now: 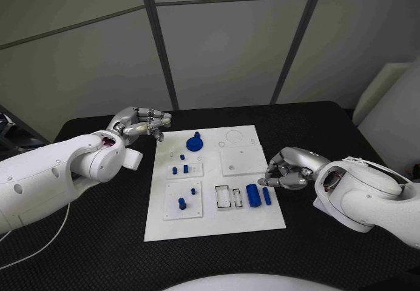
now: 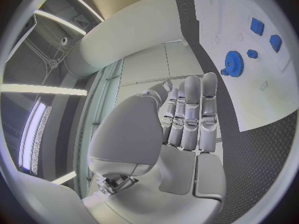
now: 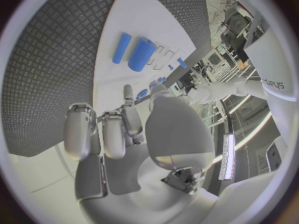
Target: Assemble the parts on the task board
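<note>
The white task board [image 1: 254, 221] lies in the middle of the black table. A blue gear [image 1: 194, 143] sits near its far left corner, also seen in the left wrist view as the gear [image 2: 233, 63]. Two blue cylinders [image 1: 259, 195] lie side by side near the board's right edge; the right wrist view shows the thick cylinder [image 3: 141, 54] and the thin one [image 3: 121, 47]. My left hand [image 1: 142, 124] hovers off the board's far left corner, fingers straight and together, holding nothing. My right hand [image 1: 289, 170] hangs at the board's right edge just beyond the cylinders, fingers curled in on nothing.
Small blue pegs [image 1: 180, 167] stand in a raised plate on the board's left half, and two more [image 1: 186, 199] in the plate nearer me. A white frame with slots [image 1: 228, 197] lies beside the cylinders. Black table [image 1: 105, 242] surrounds the board.
</note>
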